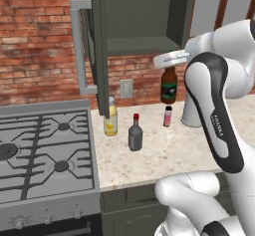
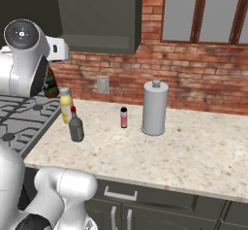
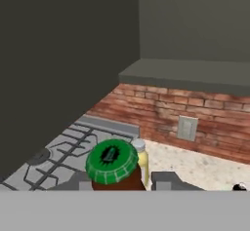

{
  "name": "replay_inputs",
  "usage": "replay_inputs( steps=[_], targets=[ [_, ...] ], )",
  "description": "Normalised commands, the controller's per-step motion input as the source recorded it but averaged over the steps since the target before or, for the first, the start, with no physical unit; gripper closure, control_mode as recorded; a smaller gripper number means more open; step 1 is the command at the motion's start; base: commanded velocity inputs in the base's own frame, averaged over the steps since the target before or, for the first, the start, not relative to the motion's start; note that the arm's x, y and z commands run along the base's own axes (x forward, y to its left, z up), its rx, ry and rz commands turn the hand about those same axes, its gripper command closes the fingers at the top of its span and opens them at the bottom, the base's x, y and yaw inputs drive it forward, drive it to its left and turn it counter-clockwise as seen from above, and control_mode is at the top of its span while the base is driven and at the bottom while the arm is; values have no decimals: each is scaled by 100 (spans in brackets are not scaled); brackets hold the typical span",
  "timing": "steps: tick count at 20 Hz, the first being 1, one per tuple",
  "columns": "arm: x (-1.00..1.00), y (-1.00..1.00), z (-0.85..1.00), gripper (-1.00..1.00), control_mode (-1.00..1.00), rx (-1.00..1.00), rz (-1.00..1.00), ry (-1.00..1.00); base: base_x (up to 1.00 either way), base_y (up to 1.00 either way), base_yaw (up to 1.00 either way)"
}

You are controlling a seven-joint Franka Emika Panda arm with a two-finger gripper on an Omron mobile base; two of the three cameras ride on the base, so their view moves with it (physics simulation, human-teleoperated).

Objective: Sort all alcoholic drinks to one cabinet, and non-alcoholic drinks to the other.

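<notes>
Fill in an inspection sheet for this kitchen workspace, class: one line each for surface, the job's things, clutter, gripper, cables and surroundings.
Surface: speckled pale counter, beside a gas stove.
Job's things: brown beer bottle lifted off the counter, below the open cabinet; yellow bottle, grey red-capped bottle and pink bottle stand upright and apart on the counter.
Clutter: tall grey canister standing right of the pink bottle.
Gripper: gripper shut on the beer bottle's neck, the green cap between its fingertips.
Cables: nothing seen.
Surroundings: brick wall with an outlet, a window, a second closed cabinet.
</notes>
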Motion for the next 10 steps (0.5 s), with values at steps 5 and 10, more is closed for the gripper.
replay_inputs(
  steps=[5, 10],
  targets=[
    [36, 0, 27, 100, -100, 2, -1, -11, 0, 0, 0],
    [34, 0, 16, 100, -100, 0, -6, -17, 0, 0, 0]
  ],
)
